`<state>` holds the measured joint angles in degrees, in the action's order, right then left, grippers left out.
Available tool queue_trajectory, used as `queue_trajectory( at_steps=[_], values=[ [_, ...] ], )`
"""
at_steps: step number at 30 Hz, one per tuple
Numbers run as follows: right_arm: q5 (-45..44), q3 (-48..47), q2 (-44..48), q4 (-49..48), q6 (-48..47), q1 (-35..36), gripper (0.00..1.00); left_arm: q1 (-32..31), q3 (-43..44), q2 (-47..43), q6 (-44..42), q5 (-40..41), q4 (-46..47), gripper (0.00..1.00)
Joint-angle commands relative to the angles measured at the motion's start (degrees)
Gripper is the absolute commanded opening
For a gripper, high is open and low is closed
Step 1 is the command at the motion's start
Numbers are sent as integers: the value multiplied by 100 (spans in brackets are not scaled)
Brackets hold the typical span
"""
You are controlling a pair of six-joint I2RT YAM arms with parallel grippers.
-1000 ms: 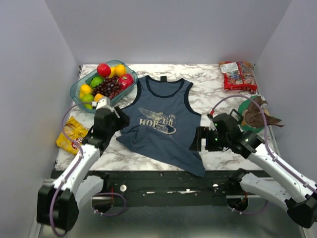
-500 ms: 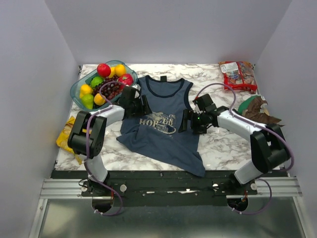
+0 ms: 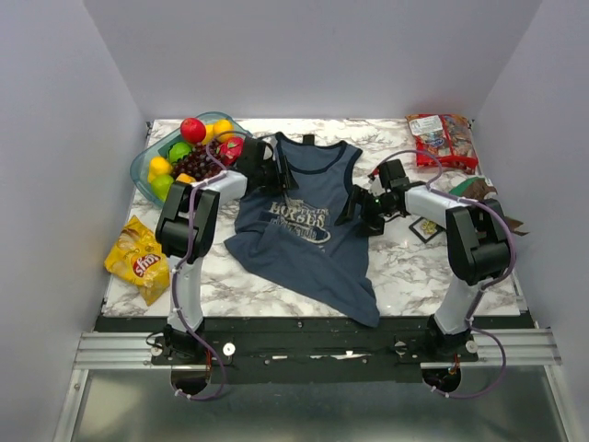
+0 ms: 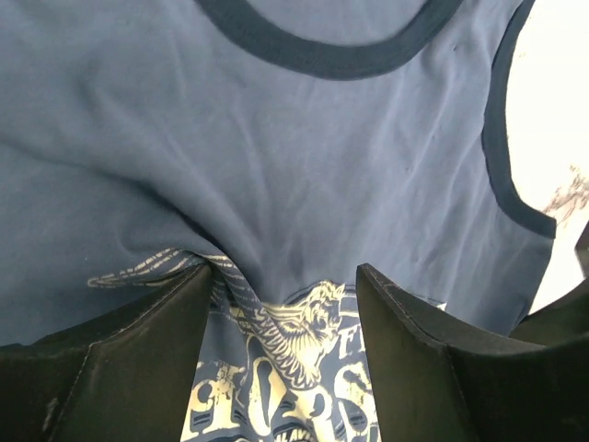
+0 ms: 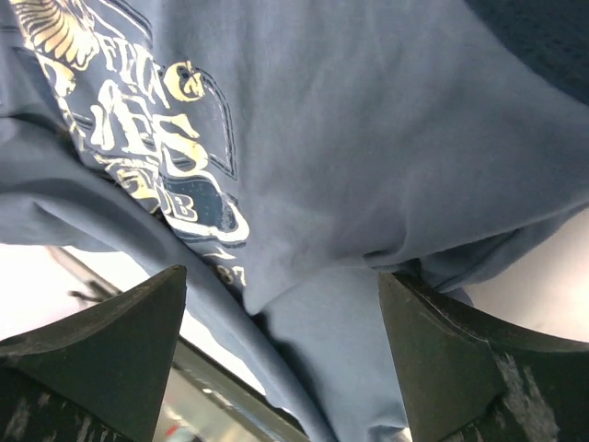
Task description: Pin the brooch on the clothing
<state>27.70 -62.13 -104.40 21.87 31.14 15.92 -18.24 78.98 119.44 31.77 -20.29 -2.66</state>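
partly open: left end effector (image 4: 285,276); gaping wide: right end effector (image 5: 281,276); marbled table (image 3: 405,276), pale walls (image 3: 322,55).

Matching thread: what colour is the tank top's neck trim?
Dark navy neck trim on a slate-blue tank top; left wrist view shows it best.

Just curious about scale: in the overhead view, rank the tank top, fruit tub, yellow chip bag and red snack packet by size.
1. tank top
2. fruit tub
3. yellow chip bag and red snack packet, about alike
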Motion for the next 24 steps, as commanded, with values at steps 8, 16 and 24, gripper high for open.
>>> queue_trajectory(
  at_steps=[8,16,24],
  values=[
    [-362,-1371,-1328,432,-301,-898,92,-22,2654,1749,-92,87,-1676,74],
    [-178,-2093,-1057,801,-723,-977,92,-197,3027,1129,-723,-194,-1213,98],
    [-731,-1154,673,1012,-1074,-547,92,-382,1491,-1087,-1199,409,-894,99]
  ],
)
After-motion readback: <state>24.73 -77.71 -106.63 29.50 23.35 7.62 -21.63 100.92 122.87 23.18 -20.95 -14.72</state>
